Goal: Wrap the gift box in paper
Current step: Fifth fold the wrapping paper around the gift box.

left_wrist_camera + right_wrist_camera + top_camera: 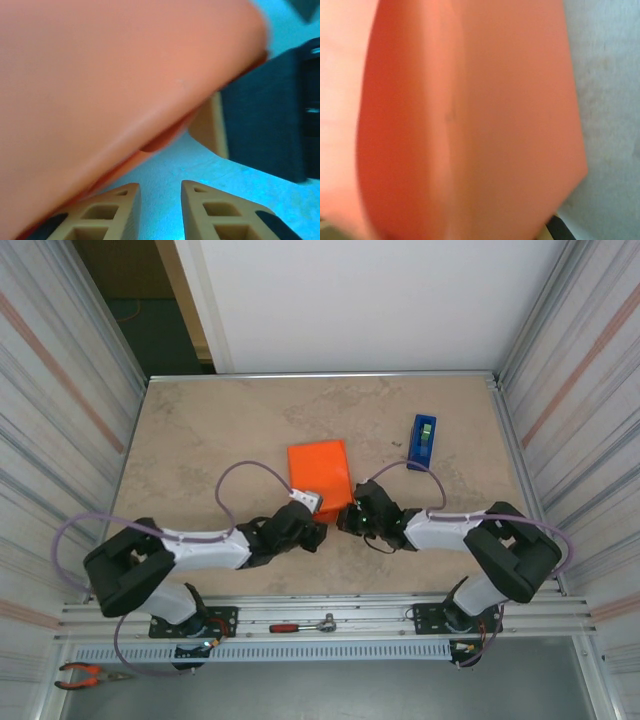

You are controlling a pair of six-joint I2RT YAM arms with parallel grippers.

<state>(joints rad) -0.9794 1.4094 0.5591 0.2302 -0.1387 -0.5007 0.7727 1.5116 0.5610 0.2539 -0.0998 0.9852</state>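
Down at the left, off the table, lay pliers [88, 675] with orange handles. A tool with a red handle [300, 626] lay on the metal rail at the near edge.

The left gripper [320, 534] sat low on the table [190, 450], right by the near corner of the gift box [320, 472]. In the left wrist view, its two tan fingers [112, 212] stood a little bit apart, with bare table between them and nothing held. The orange paper [100, 75] hung just over them.

The gift box sat in the middle of the table, all covered in orange paper.

The right gripper [344, 520] touched the box's near right corner. Its fingers were pressed together. I could not tell if they pinched the paper.

A blue tape dispenser [422, 440] stood farther right, apart from the box.
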